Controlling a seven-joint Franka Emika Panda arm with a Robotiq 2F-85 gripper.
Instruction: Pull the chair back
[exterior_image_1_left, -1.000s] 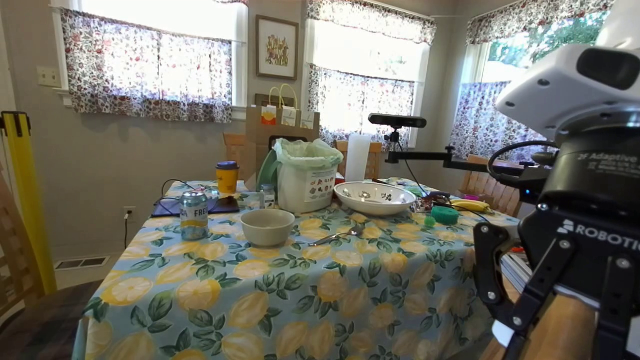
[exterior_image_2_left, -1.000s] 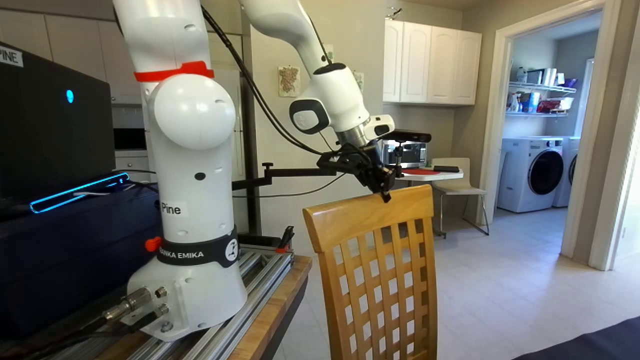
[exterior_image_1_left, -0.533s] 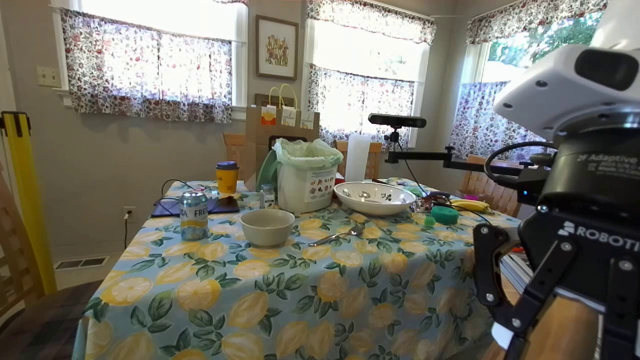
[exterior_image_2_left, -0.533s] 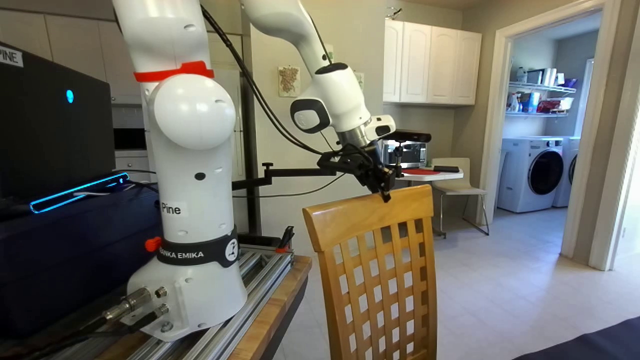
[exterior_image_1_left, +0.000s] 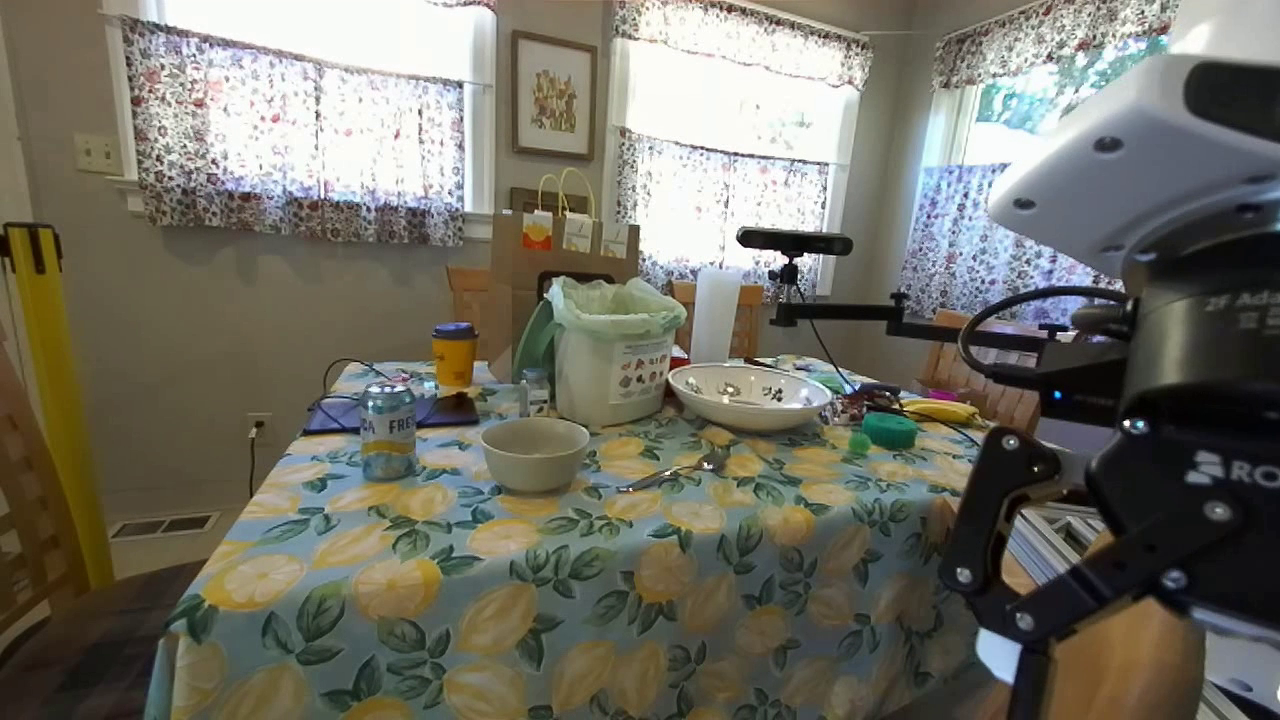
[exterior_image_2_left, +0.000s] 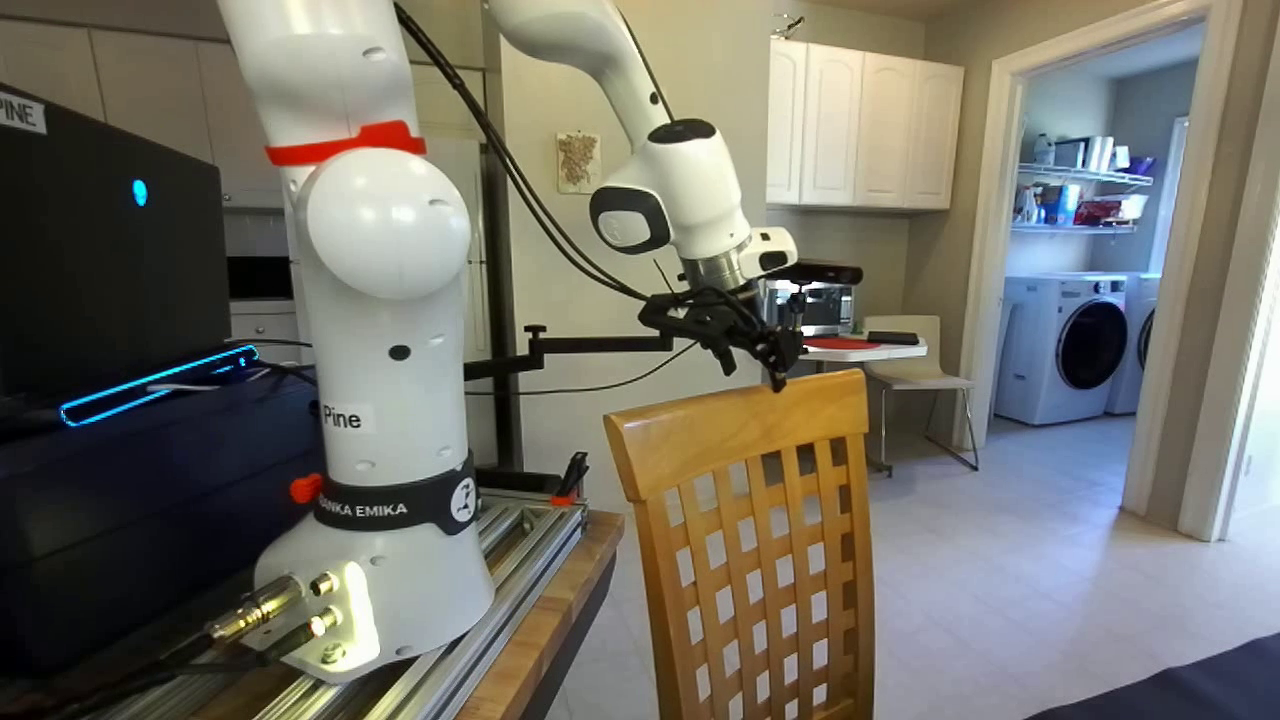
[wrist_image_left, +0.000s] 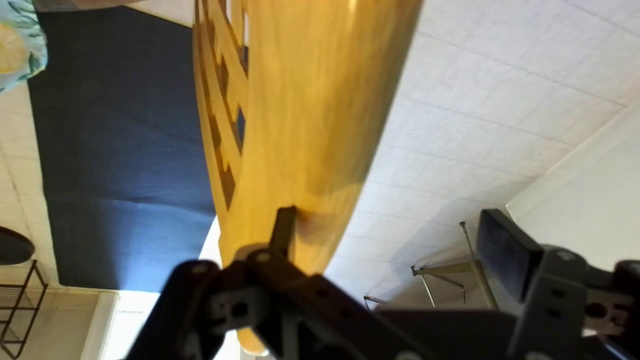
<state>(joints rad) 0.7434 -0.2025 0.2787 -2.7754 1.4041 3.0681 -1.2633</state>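
Observation:
The chair (exterior_image_2_left: 735, 440), honey-tan with a curved top rail and square-lattice back, stands upright beside the robot's bench. Its top rail fills the middle of the wrist view (wrist_image_left: 310, 125), and part of it shows low in an exterior view (exterior_image_1_left: 1140, 660). My gripper (exterior_image_2_left: 753, 374) is spread wide just above the rail's upper edge. In the wrist view the gripper (wrist_image_left: 397, 232) has one finger (wrist_image_left: 284, 227) overlapping the rail and the other finger (wrist_image_left: 510, 255) out over the floor. Nothing is clasped. Whether the first finger touches the wood I cannot tell.
The table with lemon cloth (exterior_image_1_left: 640, 570) holds a bowl (exterior_image_1_left: 535, 455), can (exterior_image_1_left: 388, 430), white bin (exterior_image_1_left: 612, 370) and patterned dish (exterior_image_1_left: 748, 398). A camera arm (exterior_image_2_left: 600, 345) runs behind the gripper. The wooden bench edge (exterior_image_2_left: 560, 600) stands left of the chair.
The jaws have spread from closed on the rail to wide apart, and the gripper has risen slightly. The chair stands practically where it was.

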